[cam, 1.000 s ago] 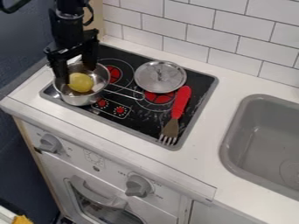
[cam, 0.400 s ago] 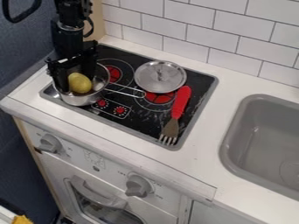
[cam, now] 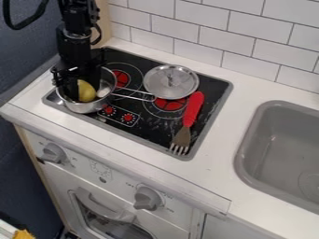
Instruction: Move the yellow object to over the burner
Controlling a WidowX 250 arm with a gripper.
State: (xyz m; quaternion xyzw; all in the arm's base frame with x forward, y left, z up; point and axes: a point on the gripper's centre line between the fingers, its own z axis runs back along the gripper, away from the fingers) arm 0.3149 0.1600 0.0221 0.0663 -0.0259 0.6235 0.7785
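- end effector (cam: 83,88): hangs down over the metal pot (cam: 85,108), at the hob's left side. state: cannot tell if wide, narrow or closed on the yellow object.
- yellow object (cam: 86,91): inside the pot, directly at the end effector's lower end and partly hidden by it. any sideways offset between the two looks slight.
- long axis of yellow object: steep in the camera view, leaning from upper left to lower right.
- nearest burner (cam: 122,78): up and to the right of the yellow object, just beyond the pot's rim. judged move: secure hold first, then lift clear of the rim, then across to the right and toward the tiled wall. risk: smooth, rounded surface may roll or slip if pinched off centre; a low carry could drag the pot.
- counts, arm: one, so no choice of side.
- counts, yellow: one in the pot; one further yellow thing (cam: 24,234) at the bottom left corner, well apart, identity unclear.
- counts, hob: four red burner marks visible, one partly under the lid; one pot; one lid (cam: 170,82); one red-handled fork-like utensil (cam: 194,106).
- counts, bench (cam: 218,140): one sink (cam: 283,154); two grey knobs on the front below.
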